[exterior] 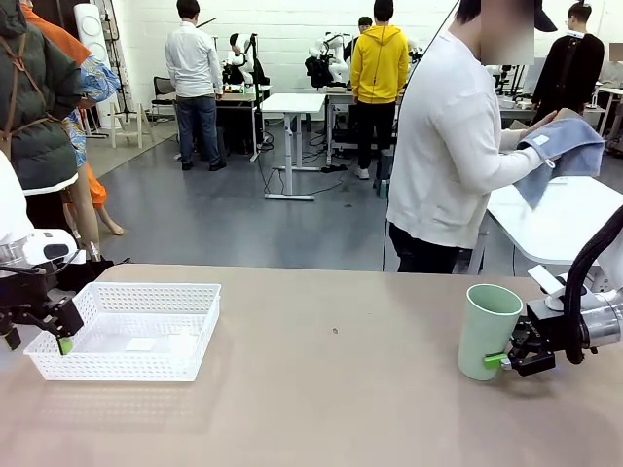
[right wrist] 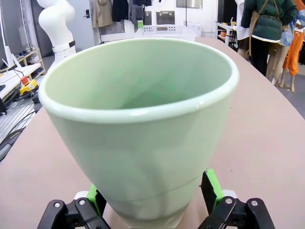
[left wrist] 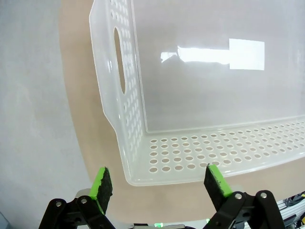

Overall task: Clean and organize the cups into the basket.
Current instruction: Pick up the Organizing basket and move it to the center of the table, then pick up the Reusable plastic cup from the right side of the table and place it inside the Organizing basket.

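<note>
The mint green cup (exterior: 490, 329) stands upright well right of the white lattice basket (exterior: 146, 289), its base between the right gripper's (exterior: 506, 358) wide-open jaws, not yet pinched. It looks light, rigid and smooth-tapered, so a firm mid-height grip would suit. The table (exterior: 321, 389) between them is bare. The left gripper (exterior: 39, 341) gapes empty at the basket's left end.

A lab hall: white desks (exterior: 292, 103), cables (exterior: 326, 161) on grey floor (exterior: 224, 214), people (exterior: 193, 68) working
</note>
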Available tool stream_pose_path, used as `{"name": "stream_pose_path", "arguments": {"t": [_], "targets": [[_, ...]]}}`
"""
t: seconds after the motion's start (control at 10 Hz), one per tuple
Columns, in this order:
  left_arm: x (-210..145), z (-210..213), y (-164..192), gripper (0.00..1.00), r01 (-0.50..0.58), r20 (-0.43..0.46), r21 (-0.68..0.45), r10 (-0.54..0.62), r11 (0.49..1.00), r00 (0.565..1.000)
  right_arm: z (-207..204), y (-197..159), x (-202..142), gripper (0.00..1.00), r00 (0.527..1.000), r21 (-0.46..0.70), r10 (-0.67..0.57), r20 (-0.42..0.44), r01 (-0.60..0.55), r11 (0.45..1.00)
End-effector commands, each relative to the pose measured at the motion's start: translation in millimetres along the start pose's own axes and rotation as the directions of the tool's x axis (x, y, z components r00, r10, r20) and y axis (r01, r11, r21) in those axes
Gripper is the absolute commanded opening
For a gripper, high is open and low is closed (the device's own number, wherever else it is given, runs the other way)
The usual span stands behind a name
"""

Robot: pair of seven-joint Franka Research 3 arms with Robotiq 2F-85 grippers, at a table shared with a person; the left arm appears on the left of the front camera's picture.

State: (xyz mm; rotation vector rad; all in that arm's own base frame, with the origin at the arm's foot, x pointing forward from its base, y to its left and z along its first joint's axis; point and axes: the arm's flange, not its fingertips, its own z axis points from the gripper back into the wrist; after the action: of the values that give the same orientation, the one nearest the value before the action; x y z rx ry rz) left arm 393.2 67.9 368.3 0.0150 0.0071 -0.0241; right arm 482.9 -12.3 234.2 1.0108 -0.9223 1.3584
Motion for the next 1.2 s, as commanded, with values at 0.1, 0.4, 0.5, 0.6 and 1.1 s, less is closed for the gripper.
{"name": "stream_pose_path", "arguments": {"t": [0.1,0.4,0.5,0.6,1.1], "targets": [[10,-20,10,1.0,-0.077,0.029,0.015,0.077,0.997,0.997,0,0,0,1.0,1.0,-0.011,0.01,-0.013,-0.01,1.0],[13,-21,16,1.0,-0.126,0.051,0.0,0.126,0.992,0.991,-2,1,0,1.0,1.0,-0.012,0.012,-0.012,-0.012,1.0],[13,-19,17,1.0,-0.126,0.056,0.0,0.126,0.992,0.99,-2,0,0,1.0,1.0,-0.01,0.009,-0.014,-0.009,1.0],[13,-19,18,1.0,-0.123,0.057,0.003,0.123,0.992,0.991,-3,0,0,1.0,1.0,-0.01,0.007,-0.013,-0.007,1.0],[13,-17,17,0.0,-0.113,0.056,0.0,0.113,0.994,0.992,-2,0,-1,0.36,1.0,-0.001,0.018,-0.009,-0.018,1.0]]}}
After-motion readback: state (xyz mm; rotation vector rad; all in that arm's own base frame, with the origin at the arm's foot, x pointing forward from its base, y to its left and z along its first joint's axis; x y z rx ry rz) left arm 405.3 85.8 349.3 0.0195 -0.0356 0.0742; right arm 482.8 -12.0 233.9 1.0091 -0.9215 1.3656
